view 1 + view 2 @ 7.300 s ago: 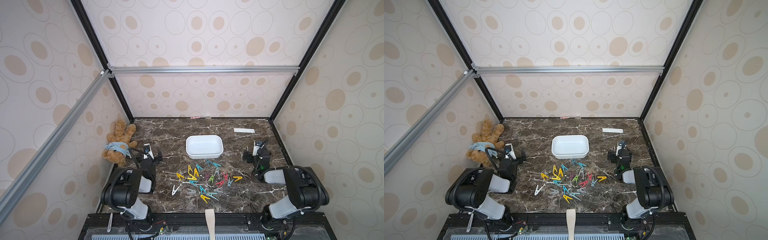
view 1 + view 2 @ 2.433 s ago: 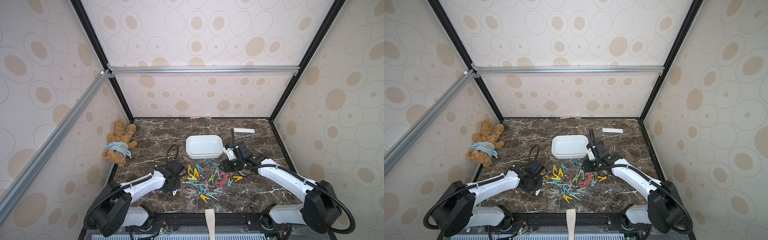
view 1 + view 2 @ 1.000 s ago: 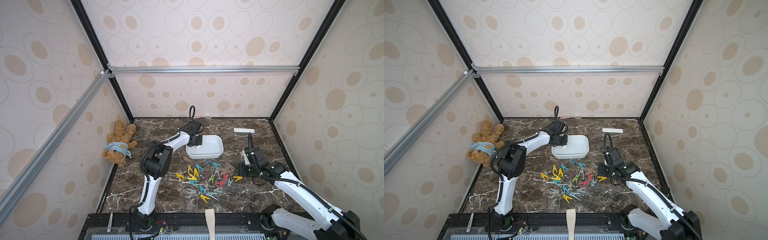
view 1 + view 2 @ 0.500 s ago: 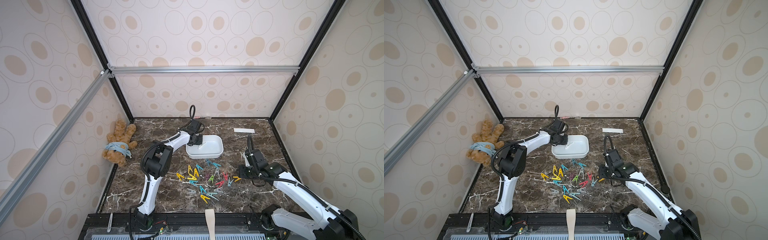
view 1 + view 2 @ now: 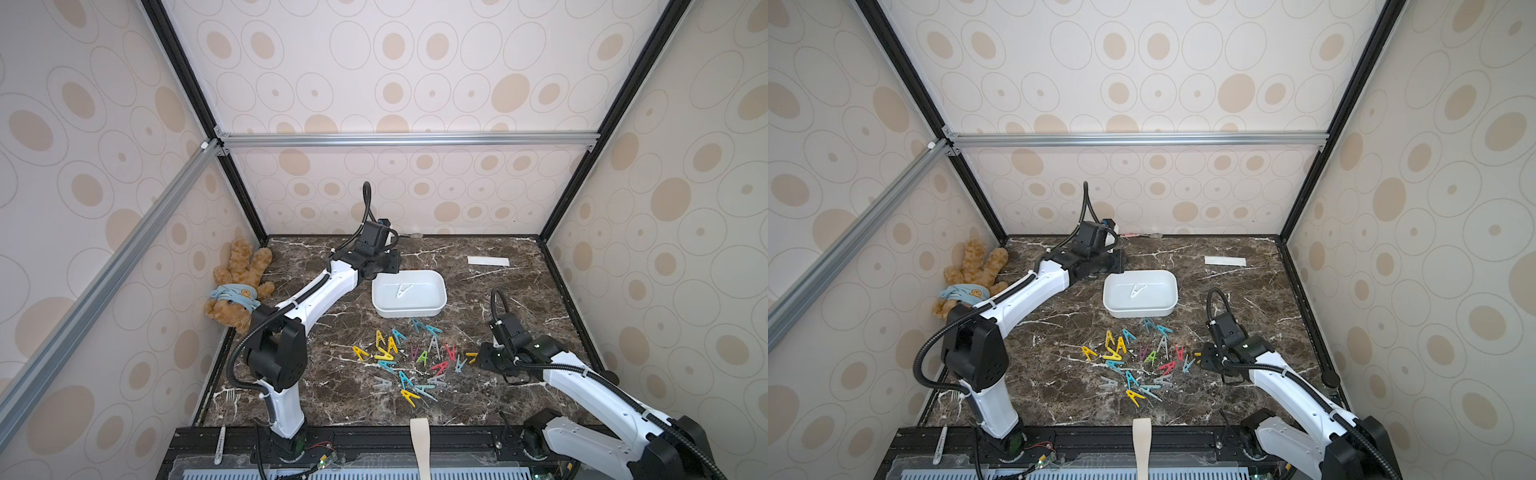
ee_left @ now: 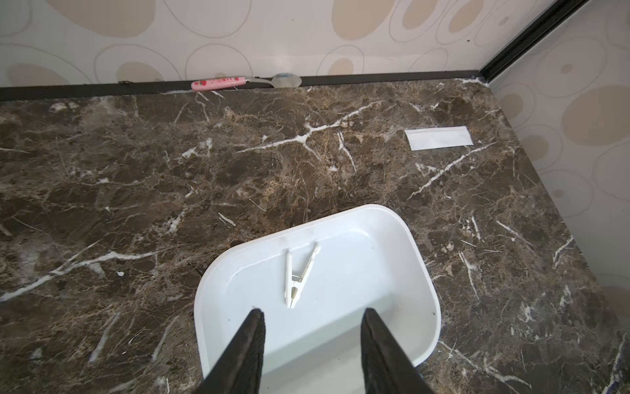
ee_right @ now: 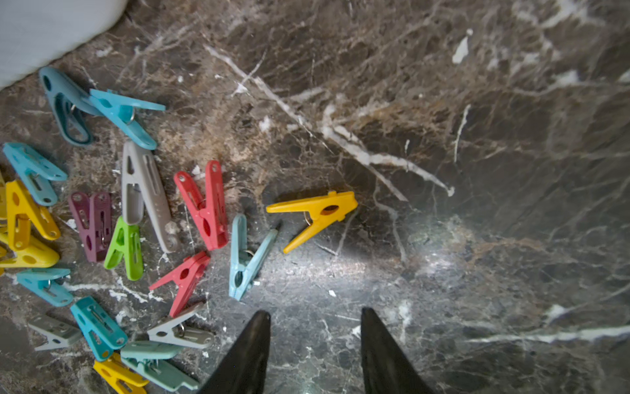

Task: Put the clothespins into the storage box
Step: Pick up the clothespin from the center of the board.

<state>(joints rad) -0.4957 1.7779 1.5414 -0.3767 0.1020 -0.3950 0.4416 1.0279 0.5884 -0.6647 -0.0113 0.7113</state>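
The white storage box stands mid-table with one white clothespin lying flat inside. My left gripper hangs open above the box's left end, nothing between its fingers. Several coloured clothespins lie scattered on the marble in front of the box. My right gripper is open and empty, low over the table at the pile's right edge. A yellow clothespin lies just ahead of its fingertips.
A teddy bear lies at the left wall beside the left arm. A white paper strip sits at the back right, and a pink-handled spoon lies along the back wall. A fork lies front left.
My left gripper has opened over the box and the white clothespin now lies inside it. My right gripper has moved back toward me, to the pile's right side.
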